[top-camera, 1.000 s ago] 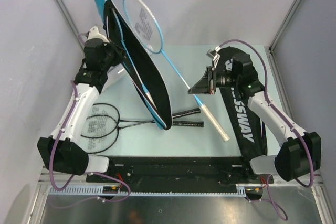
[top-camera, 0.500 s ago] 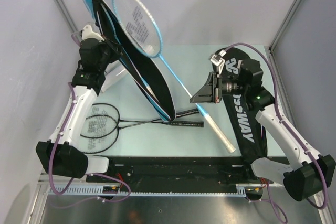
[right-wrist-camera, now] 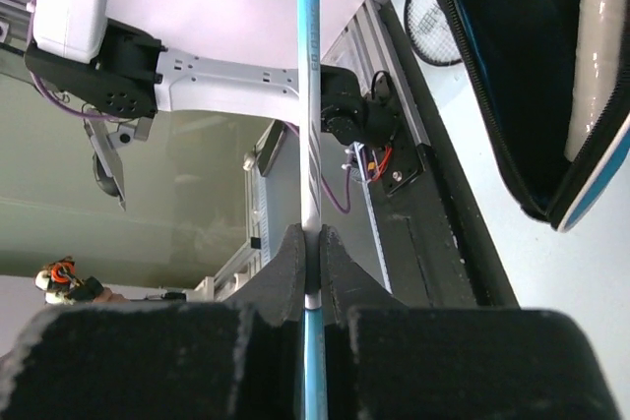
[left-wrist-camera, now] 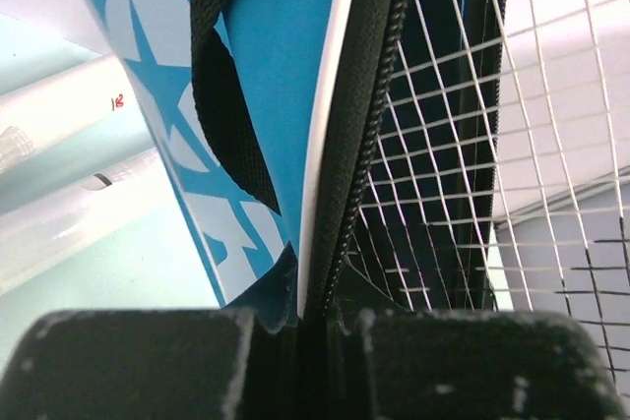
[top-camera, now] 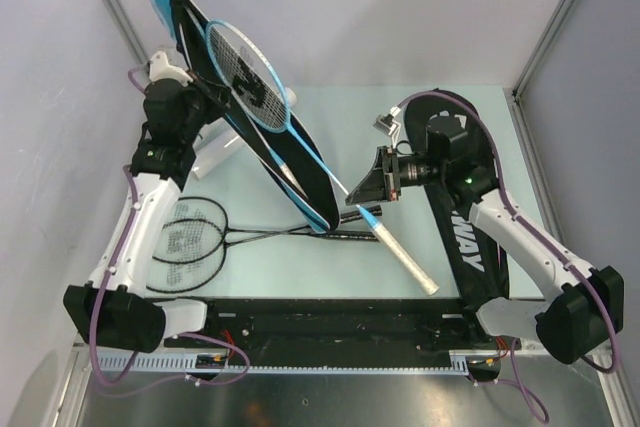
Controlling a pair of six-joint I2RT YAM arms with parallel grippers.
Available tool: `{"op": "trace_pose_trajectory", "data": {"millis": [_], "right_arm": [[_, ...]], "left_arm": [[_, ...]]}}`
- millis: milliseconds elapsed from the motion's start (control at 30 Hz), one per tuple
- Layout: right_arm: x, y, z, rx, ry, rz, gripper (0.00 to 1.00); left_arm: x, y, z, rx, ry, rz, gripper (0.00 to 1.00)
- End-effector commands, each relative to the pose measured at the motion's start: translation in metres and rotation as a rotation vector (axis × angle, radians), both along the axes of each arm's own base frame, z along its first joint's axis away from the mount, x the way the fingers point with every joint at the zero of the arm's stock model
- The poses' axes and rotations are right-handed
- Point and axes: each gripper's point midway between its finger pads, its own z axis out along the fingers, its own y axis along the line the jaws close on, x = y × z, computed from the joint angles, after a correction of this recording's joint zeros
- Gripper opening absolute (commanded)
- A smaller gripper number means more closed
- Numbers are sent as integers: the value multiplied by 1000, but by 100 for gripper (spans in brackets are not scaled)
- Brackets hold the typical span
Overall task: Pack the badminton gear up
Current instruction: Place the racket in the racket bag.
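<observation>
Overhead, racket (top-camera: 245,82) head at bag (top-camera: 310,197), wrist view, right hand (right-wrist-camera: 311,245) pinching shaft (right-wrist-camera: 309,95)

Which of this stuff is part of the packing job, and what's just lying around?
Job: blue racket, in right pincer; blue-black bag, in left pincer; two black rackets; white tubes.
Lying about: front rail.
Purpose unclear: black lettered cover.

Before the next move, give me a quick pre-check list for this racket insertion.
1. Right tool shut on blue racket shaft: ok.
2. Left tool gripping bag edge: ok.
3. Bag mouth open: ok.
4. Racket fully inside bag: not ok; shaft and handle are outside.
5. Bag's lower tip clear of black rackets: cannot tell.
</observation>
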Motion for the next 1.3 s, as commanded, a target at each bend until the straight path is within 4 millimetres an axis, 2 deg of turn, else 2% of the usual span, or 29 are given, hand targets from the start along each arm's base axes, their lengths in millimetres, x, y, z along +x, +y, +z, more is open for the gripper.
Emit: {"op": "trace_pose_trajectory", "data": {"millis": [0,33,200,367,500,567,633,667,700,767,800,833,867,900,967,1000,1100,1233,1267], "right_arm": [[6,12,16,50,-37,-10,0],[5,16,23,78,-60,7,0],[2,26,29,91,-66,23,0],[13,31,14,17,-36,-19,0],[34,33,9,-43,15,-108,0],[49,33,17,-30,29,-173,0],[64,35,28,-3,65,-220,0],[72,31,30,-3,77,-248,0],[81,26,29,-16,102,-295,0],[96,12,34,-11,74,-356,0],[103,5,28,-40,59,-383,0],[110,-2,28,-54,54,-402,0],[124,-17,20,-75,74,-447,0],[129,-23,15,-90,70,-458,0],[146,-41,0,-120,110,-512,0],[153,-46,-6,-134,103,-527,0],[172,-59,-30,-218,49,-588,0],[191,-67,-64,-357,-121,-591,0],[196,-75,-74,-419,-205,-583,0]], "left_arm": [[-22,-8,61,-65,-194,-59,0],[-23,-13,60,-75,-193,-89,1],[-28,-26,59,-112,-194,-142,0],[-35,-44,78,-132,-249,-230,0],[-41,-78,79,-164,-261,-353,0],[-41,-91,72,-184,-247,-374,0],[-46,-117,70,-226,-246,-427,0],[-47,-128,67,-242,-234,-454,0],[-47,-150,62,-276,-215,-505,0],[-48,-169,55,-303,-193,-530,0],[-52,-189,49,-334,-176,-556,0],[-50,-195,45,-348,-173,-543,0],[-49,-204,38,-369,-153,-540,0],[-52,-222,28,-382,-131,-562,0],[-53,-241,17,-425,-89,-560,1],[-49,-250,2,-440,-53,-555,0],[-49,-275,-14,-507,2,-600,0],[-42,-313,-42,-518,80,-668,0],[-45,-321,-44,-516,92,-705,0]]}}
